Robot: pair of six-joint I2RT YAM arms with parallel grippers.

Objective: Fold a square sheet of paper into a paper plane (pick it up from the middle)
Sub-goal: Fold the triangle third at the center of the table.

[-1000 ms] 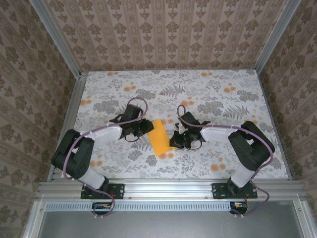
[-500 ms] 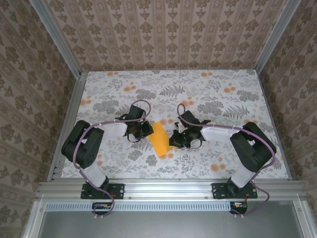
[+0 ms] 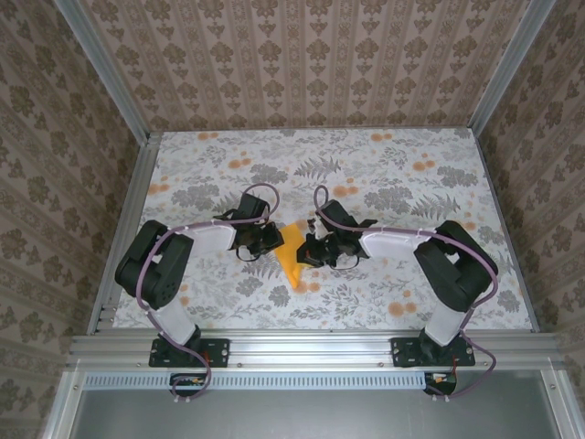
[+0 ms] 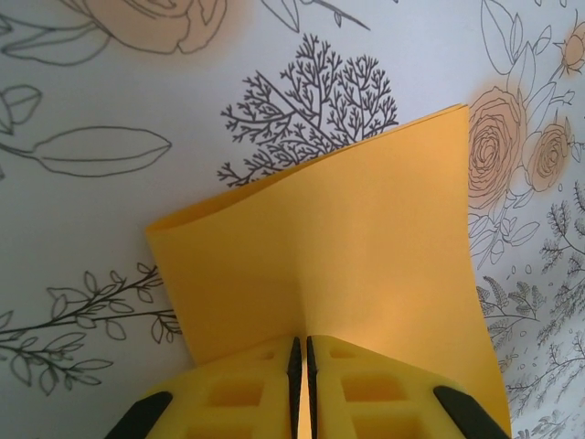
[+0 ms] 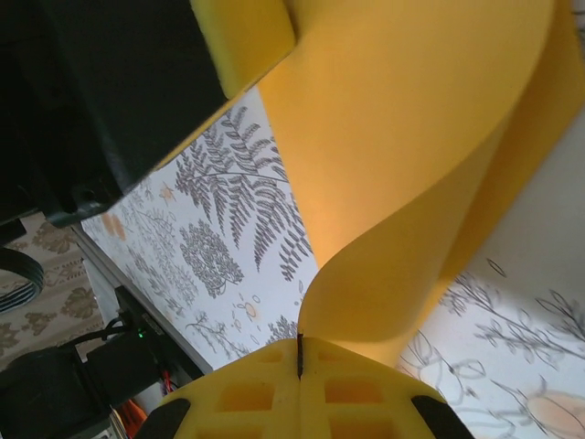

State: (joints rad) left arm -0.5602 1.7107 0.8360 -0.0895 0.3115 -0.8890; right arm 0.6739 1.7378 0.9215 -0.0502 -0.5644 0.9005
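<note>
The square sheet of paper (image 3: 291,254) is bright orange-yellow and stands bowed up off the table between both arms. In the left wrist view the sheet (image 4: 347,256) rises in front of my left gripper (image 4: 303,340), whose jaws are shut on its near edge. My right gripper (image 5: 300,340) is shut on the opposite edge, and the sheet (image 5: 411,137) curls away from it in an S-shaped bend. From above, the left gripper (image 3: 272,240) and right gripper (image 3: 309,251) sit close together with the narrowed paper between them.
The table (image 3: 411,183) carries a grey floral print with small orange blossoms. Metal rails (image 3: 311,346) run along the near edge and the sides, and patterned walls close in the back and both flanks. The left gripper's fingers (image 5: 242,27) loom at the top of the right wrist view.
The right gripper has moved left toward the left gripper. The paper, lying flatter a second ago, has buckled upward into a narrow bow. The left gripper's jaws closed on its edge.
</note>
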